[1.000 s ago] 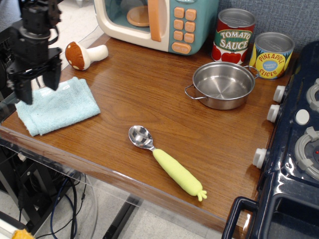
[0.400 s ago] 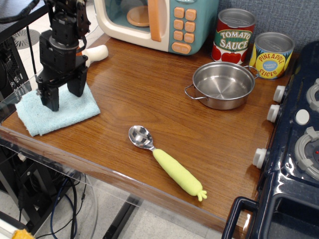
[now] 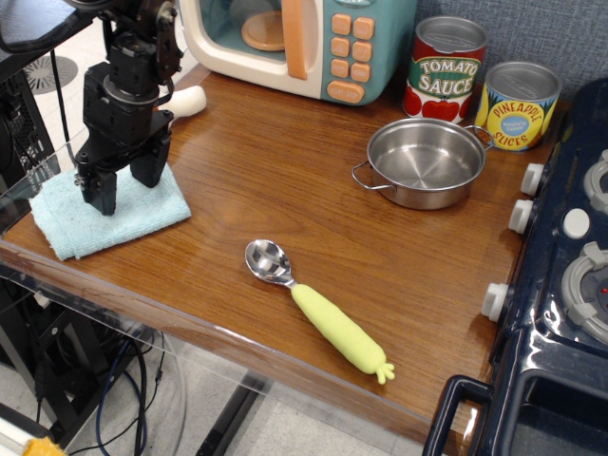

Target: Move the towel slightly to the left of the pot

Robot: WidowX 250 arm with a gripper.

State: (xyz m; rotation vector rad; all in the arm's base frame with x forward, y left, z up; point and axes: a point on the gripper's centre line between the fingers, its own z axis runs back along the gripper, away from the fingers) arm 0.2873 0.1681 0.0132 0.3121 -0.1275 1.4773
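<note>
Since prev. frame, gripper (image 3: 123,190) sits slightly lower over towel (image 3: 142,214), jaws spread wide, holding nothing. Towel lies at table's left corner, well apart from pot (image 3: 424,161). Risk: shallow pinch grabs top fold only; cloth unfolds or slips.

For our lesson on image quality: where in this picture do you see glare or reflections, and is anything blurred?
In the single observation.image view, the lighting is bright and even. The pot mirrors light on its shiny steel, the spoon bowl glints, and the wooden table carries a soft sheen. The towel is matte, with no glare. The gripper and everything else look sharp, with no motion blur.
</note>
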